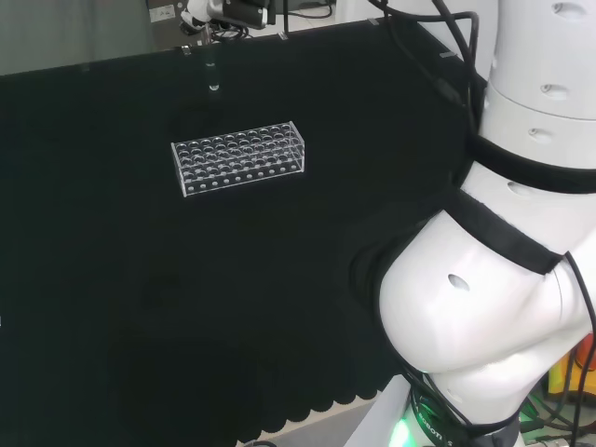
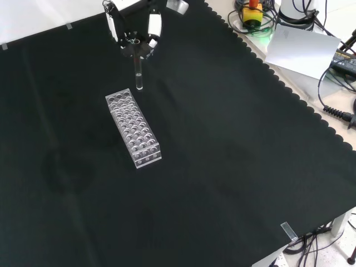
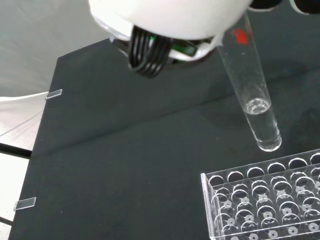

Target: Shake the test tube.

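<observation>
Where the head view blurs, liquid in the test tube [image 3: 256, 102].

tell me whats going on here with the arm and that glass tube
The robot's hand holds a clear test tube upright above the black cloth, just beyond one end of the clear plastic rack. The tube hangs clear of the rack, and a little clear liquid sits in its bottom in the wrist view. The rack's holes look empty.
</observation>
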`<move>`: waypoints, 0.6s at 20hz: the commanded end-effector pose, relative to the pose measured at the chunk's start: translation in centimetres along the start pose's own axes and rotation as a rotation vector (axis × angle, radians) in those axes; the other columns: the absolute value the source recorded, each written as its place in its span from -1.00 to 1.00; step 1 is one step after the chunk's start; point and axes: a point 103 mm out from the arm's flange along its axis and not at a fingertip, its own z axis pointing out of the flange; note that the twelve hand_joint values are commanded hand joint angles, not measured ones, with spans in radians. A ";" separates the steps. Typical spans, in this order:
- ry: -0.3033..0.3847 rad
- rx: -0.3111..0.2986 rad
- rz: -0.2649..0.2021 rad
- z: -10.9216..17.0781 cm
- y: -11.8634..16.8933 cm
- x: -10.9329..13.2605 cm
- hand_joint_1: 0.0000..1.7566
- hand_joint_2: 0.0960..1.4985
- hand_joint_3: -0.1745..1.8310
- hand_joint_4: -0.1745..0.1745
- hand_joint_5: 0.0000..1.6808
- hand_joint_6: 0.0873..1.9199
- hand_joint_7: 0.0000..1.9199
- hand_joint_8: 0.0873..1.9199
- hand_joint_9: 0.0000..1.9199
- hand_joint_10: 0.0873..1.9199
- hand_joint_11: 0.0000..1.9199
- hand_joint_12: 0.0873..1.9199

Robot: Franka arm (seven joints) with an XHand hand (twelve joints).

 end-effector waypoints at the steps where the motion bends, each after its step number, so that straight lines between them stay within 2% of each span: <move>1: -0.005 -0.005 0.020 -0.4 0.0 -1.3 0.40 -0.25 -0.19 -1.00 0.69 -0.69 0.90 -0.72 0.81 -0.80 0.36 -0.11; 5: -0.021 -0.020 0.071 -1.1 0.0 -4.4 0.40 -0.25 -0.19 -1.00 0.69 -0.69 0.90 -0.72 0.81 -0.80 0.36 -0.11; 12: -0.057 -0.055 0.217 -3.2 -1.2 -12.4 0.40 -0.25 -0.19 -1.00 0.69 -0.69 0.90 -0.72 0.81 -0.80 0.36 -0.11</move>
